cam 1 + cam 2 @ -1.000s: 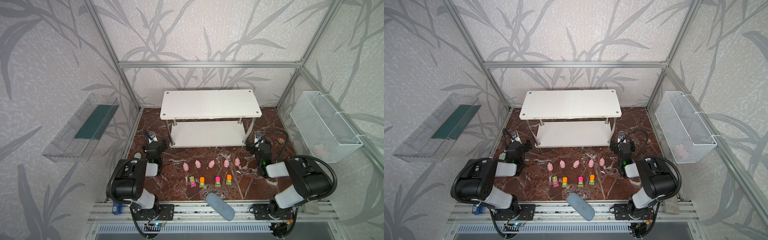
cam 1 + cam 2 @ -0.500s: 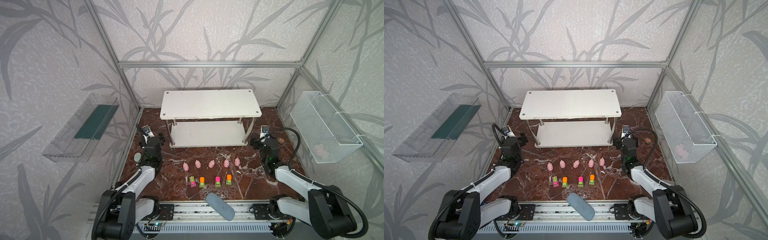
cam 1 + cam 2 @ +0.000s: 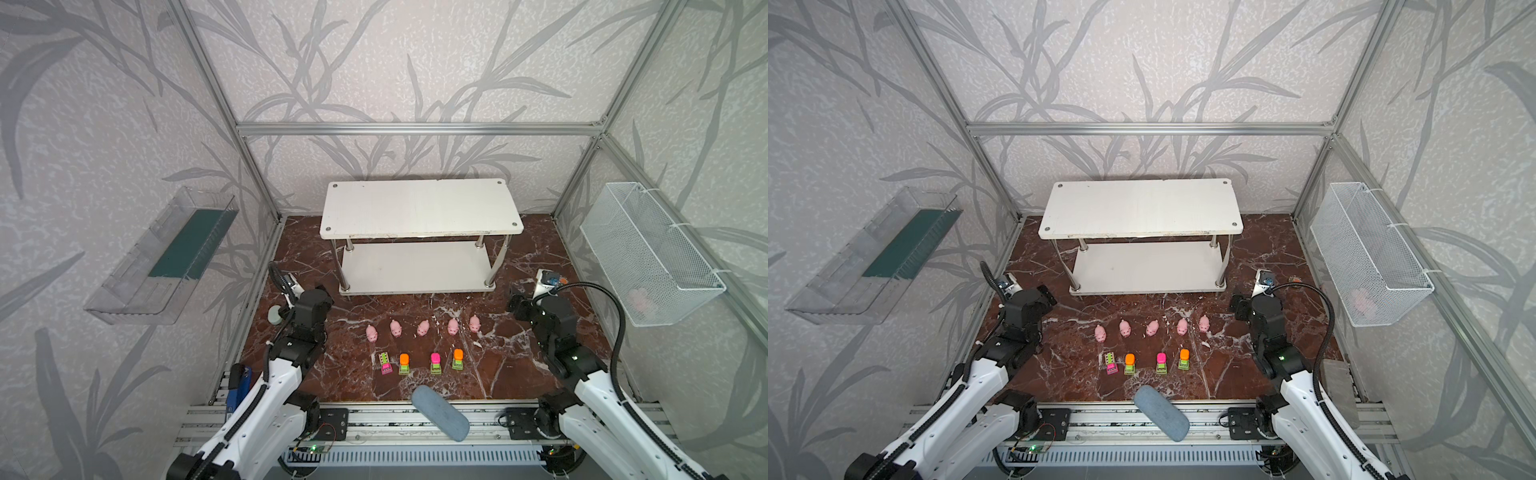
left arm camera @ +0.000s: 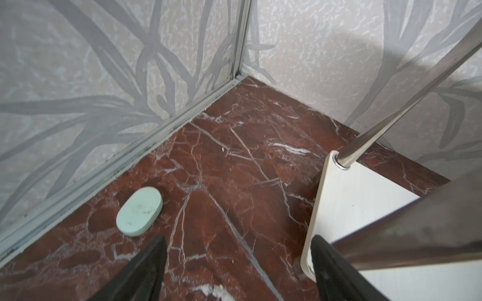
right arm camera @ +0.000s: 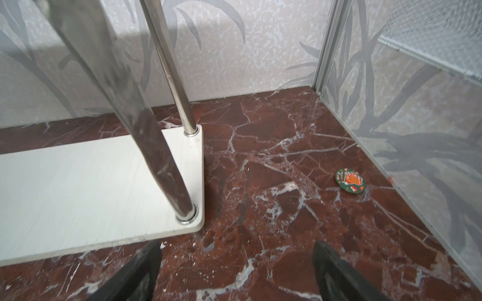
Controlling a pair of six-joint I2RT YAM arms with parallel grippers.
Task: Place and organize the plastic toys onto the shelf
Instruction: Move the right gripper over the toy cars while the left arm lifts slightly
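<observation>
left gripper (image 3: 324, 291) and right gripper (image 3: 515, 305), in both top views: jaws apart on each, nothing between them, each raised just off a front corner of the shelf (image 3: 419, 208) and aimed toward it. both boards of the shelf bare. five pink pigs (image 3: 423, 328) in a row across the surface (image 3: 519, 365). four green trucks (image 3: 435, 363) in a second row nearer the front rail (image 3: 374, 428), long axes running front to back. toys between the two arms, on the base side of both grippers and well apart from either. leftmost pig (image 3: 371, 333) nearer the left arm, rightmost pig (image 3: 474, 323) nearer the right. judged next: a pull back and a turn inward, away from the shelf, before any grasp.

left wrist view: black fingers (image 4: 146, 268) spread wide over bare marble, lower board (image 4: 347, 198) at one side, pale-green oval (image 4: 139, 211) near the wall. no toy in sight.

right wrist view: fingers (image 5: 333, 273) likewise spread and empty, lower board corner and chrome post (image 5: 167, 65) ahead, small round badge (image 5: 350, 180) on the marble. no toy in sight.
</observation>
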